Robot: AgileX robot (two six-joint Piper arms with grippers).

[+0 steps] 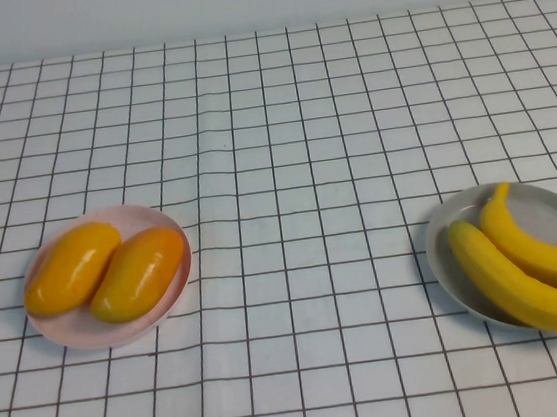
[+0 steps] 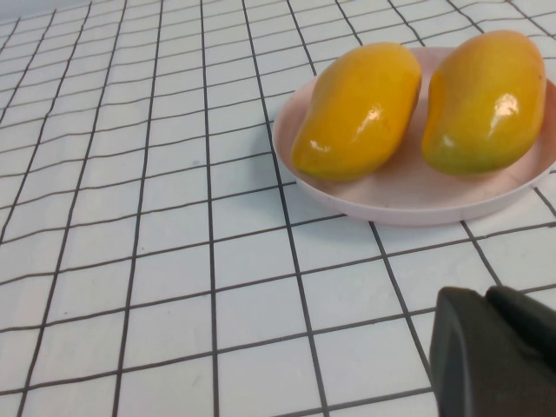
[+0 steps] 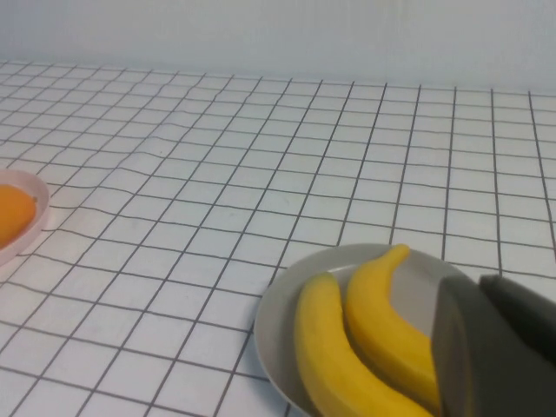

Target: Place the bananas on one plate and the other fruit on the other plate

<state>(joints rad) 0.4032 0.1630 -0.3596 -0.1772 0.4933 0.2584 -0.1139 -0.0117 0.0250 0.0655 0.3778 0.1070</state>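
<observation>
Two yellow bananas (image 1: 527,271) lie side by side on the grey plate (image 1: 550,208) at the right; both also show in the right wrist view (image 3: 382,321). Two orange-yellow mango-like fruits (image 1: 104,269) lie side by side on the pink plate (image 1: 159,222) at the left; they also show in the left wrist view (image 2: 417,109). Neither arm appears in the high view. My left gripper (image 2: 485,295) is shut and empty, a short way from the pink plate (image 2: 408,204). My right gripper (image 3: 479,282) is shut and empty, beside the grey plate (image 3: 278,304).
A white cloth with a black grid (image 1: 284,168) covers the table. A pale wall runs along the far edge. A small fold in the cloth runs near the middle.
</observation>
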